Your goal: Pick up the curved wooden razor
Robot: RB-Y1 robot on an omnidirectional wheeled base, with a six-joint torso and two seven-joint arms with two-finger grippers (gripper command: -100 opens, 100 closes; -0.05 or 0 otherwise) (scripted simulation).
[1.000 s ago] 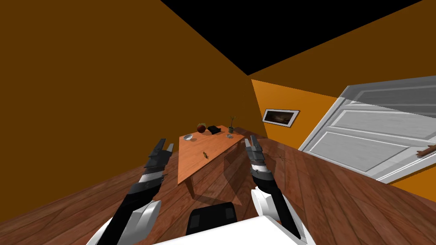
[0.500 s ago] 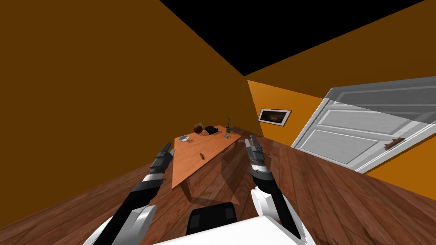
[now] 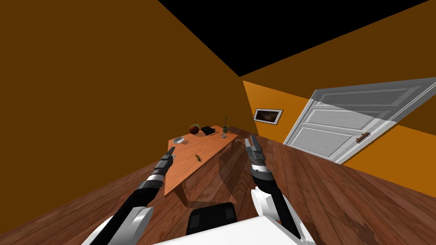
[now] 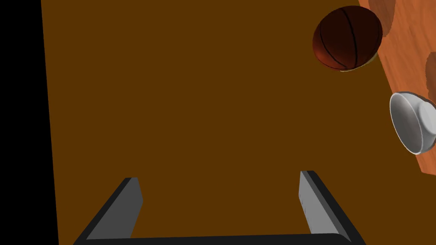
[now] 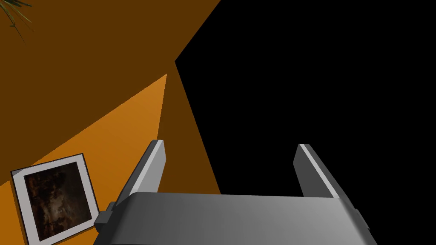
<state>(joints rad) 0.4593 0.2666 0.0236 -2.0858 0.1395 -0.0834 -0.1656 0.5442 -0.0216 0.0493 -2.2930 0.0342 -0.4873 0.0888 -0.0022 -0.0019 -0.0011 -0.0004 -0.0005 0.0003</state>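
Found left claw spread wide at worktop left edge, aimed beside bowl and ball. Located razor by right edge, untouched. Judged a swing across liable to knock bowl. Found right claw wide, off worktop.

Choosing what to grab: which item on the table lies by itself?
The small brown razor, alone in the middle of the table; the ball, bowl, black object and potted plant all sit at its far end.

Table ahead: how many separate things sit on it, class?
7 on the table: razor in the middle; bowl at left edge; ball, yellowish item behind it, black box, potted plant at far end; small grey item beside the plant. Hidden ones unlikely.
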